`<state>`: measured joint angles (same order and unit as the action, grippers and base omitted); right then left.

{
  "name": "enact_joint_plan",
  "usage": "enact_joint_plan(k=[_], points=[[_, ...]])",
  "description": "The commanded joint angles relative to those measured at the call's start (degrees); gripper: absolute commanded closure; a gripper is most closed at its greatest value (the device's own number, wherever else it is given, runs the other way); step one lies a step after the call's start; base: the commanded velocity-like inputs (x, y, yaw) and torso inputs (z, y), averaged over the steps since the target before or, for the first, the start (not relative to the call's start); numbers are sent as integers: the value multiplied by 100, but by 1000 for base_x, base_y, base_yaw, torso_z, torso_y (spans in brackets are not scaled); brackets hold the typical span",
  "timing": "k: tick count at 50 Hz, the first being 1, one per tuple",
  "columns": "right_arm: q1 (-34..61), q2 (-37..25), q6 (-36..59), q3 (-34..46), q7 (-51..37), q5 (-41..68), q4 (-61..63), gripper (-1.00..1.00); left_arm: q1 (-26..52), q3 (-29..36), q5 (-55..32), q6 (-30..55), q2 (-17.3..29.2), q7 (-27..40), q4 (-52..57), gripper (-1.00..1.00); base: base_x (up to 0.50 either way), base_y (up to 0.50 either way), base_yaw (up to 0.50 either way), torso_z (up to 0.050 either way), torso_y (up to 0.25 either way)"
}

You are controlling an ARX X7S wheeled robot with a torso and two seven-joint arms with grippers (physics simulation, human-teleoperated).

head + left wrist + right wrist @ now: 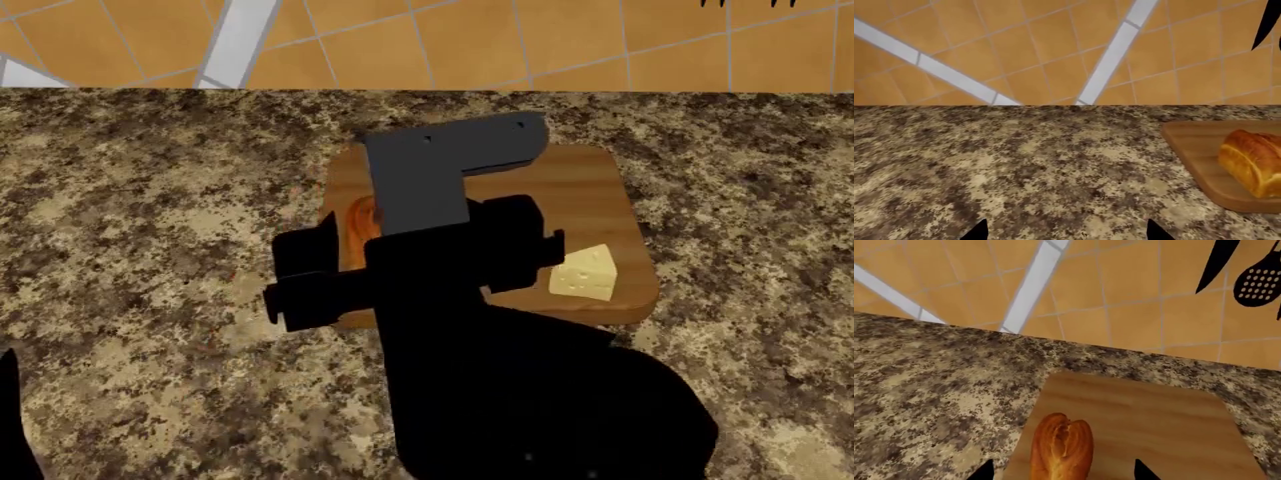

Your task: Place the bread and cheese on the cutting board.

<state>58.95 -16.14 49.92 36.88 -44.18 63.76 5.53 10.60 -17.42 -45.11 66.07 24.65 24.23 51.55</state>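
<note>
The cutting board (587,180) lies on the granite counter in the head view. The cheese (585,272) rests on the board's near right part. The bread (1062,445) lies on the board's left part and also shows in the left wrist view (1254,160). My right arm (454,260) hangs over the board and hides most of the loaf in the head view. My right gripper (1062,471) is open, with its fingertips on either side of the loaf and apart from it. My left gripper (1067,232) is open and empty over bare counter, left of the board (1194,150).
An orange tiled wall (1054,40) rises behind the counter's back edge. A black knife (1217,260) and a slotted spoon (1257,282) hang on it above the board's right side. Granite counter (147,200) spreads left and right of the board.
</note>
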Motion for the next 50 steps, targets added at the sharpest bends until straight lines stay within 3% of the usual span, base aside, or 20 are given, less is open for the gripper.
enact_joint_plan(k=[1,9,15,20,21,26,31,41,50], points=[[-166,-431,621,-706,-942,1005,1472,-100,-92,70,179,-262,-79,-219,-54,-100,0,0,0,0,0],[-109,-1098,868,-1366,-1817,2139,2269,-100,258,77,-31,15,7,-113,-50,-100,0,0,0,0,0],[-20,-1736,1015,-1711,-2137,2962,2635,-100,1693,398,-562,1222,202,395,-40,-100,0,0,0,0,0],[384,-2284,1115,-1988,-2337,3679,2683,-100,2344,-47,-1381,2090,4,627,-176,-100,0,0,0,0,0],[411,-2425,1119,-2066,-2330,3836,2702,-100,2602,107,-1513,2306,151,674,-207,-100,0,0,0,0,0],[389,-3092,1179,-2474,-2034,4204,2741,-100,3824,364,-3800,2346,714,2375,-1406,-100,0,0,0,0,0],[381,-3733,1136,-2862,-2016,4767,2877,-100,4949,1121,-4823,2255,1184,2977,-2301,-100,0,0,0,0,0],[361,-4854,1407,-3448,-1672,5101,2770,-100,6007,1858,-4796,2167,1377,2759,-3089,-100,0,0,0,0,0],[1603,-4894,1813,-3014,-1428,5151,1999,-100,6567,2383,-4820,2089,1394,2520,-3693,-100,0,0,0,0,0]])
